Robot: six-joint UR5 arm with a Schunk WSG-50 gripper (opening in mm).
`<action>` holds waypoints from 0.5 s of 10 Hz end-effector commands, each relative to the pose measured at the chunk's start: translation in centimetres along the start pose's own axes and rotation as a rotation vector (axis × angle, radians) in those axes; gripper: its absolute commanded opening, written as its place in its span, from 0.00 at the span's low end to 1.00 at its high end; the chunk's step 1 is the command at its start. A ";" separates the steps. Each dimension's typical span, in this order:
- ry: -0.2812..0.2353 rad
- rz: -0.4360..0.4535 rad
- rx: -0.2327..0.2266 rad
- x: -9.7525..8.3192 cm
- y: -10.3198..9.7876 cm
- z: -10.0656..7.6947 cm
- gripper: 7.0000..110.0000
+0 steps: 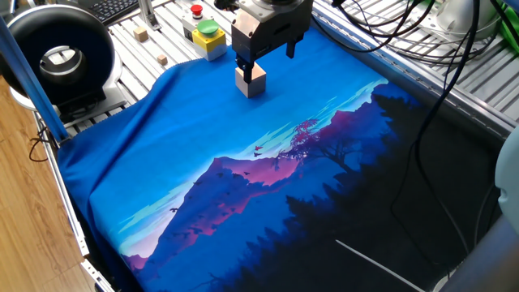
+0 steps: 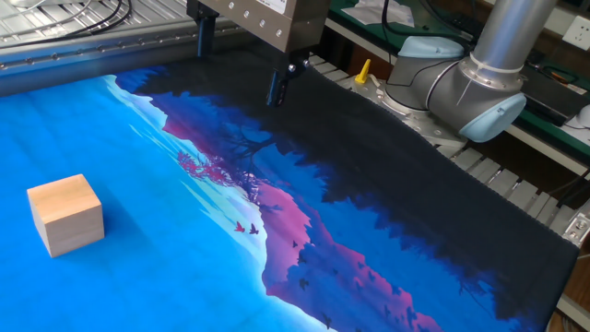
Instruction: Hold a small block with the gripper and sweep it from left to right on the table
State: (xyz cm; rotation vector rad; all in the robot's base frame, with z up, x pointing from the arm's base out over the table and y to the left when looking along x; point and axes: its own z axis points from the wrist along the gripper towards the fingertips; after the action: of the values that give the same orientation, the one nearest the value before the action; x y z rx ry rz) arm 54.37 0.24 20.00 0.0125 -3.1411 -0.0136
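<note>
The small block [image 1: 250, 81] is a light tan wooden cube resting on the blue cloth of the table [image 1: 186, 146], near its far edge. In the other fixed view the small block [image 2: 64, 214] sits alone at the left on the table [image 2: 138, 267], well apart from the gripper. The gripper [image 1: 266, 55] hangs above the cloth, open, with nothing between its dark jaws. In the other fixed view the gripper [image 2: 238, 63] is raised over the dark forest print, to the right of the block and beyond it.
A yellow box with green and red buttons [image 1: 204, 32] and small wooden cubes [image 1: 141, 33] lie on the bare slats behind the cloth. A black round device [image 1: 57, 53] stands at the left. Cables [image 1: 381, 32] trail at the right. The arm's base [image 2: 479, 83] is beyond the cloth.
</note>
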 end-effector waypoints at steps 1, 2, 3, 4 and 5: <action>0.056 0.112 -0.096 1.2 2.7 -0.1 0.97; 0.060 0.115 -0.088 1.1 2.9 -0.2 0.00; 0.062 0.117 -0.083 1.1 2.8 -0.3 0.00; 0.062 0.115 -0.083 1.1 2.8 -0.3 0.00; 0.062 0.115 -0.083 1.1 2.8 -0.3 0.00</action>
State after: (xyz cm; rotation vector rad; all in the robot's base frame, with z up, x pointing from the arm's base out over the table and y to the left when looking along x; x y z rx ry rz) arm 53.51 2.10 20.09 -0.1163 -3.0913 -0.0949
